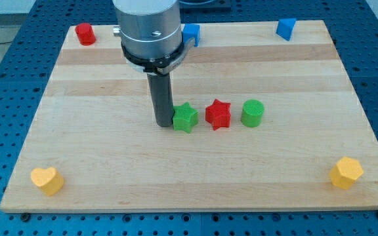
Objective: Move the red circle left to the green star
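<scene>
Red circle (85, 33) sits at the table's (110, 164) top-left corner, well apart from my tip (163, 123). My tip touches the green star's (185, 118) left side. Right of it: red star (218, 115), green cylinder (252, 113). No jaws, no writing.

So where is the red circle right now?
The red circle sits at the board's top-left corner in the camera view, far from the green star; my tip rests beside the star's left.

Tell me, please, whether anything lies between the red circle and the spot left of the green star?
My tip stands right at the green star's left side, occupying that spot. The red circle sits at the board's top-left corner, with no block between.
</scene>
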`<state>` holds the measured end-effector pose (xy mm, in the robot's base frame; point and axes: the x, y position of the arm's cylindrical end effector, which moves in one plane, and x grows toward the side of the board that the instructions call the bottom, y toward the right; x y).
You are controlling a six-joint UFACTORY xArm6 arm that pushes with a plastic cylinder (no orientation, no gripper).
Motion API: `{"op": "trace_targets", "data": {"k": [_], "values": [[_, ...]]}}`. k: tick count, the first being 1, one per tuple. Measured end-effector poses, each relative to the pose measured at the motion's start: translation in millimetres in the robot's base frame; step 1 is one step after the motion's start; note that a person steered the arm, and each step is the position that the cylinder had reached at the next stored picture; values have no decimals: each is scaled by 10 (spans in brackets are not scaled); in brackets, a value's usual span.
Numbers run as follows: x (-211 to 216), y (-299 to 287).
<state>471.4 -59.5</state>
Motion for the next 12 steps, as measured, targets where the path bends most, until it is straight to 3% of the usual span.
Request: {"op": "trace_targets", "data": {"k": [1,2,5,6,8,10,12], "values": [[-79,-263],[-481,-559],[-2505,-865],[-2802,-1192],[-2798,-1509],[-2786,-2455],[-2305,-1966]]}}
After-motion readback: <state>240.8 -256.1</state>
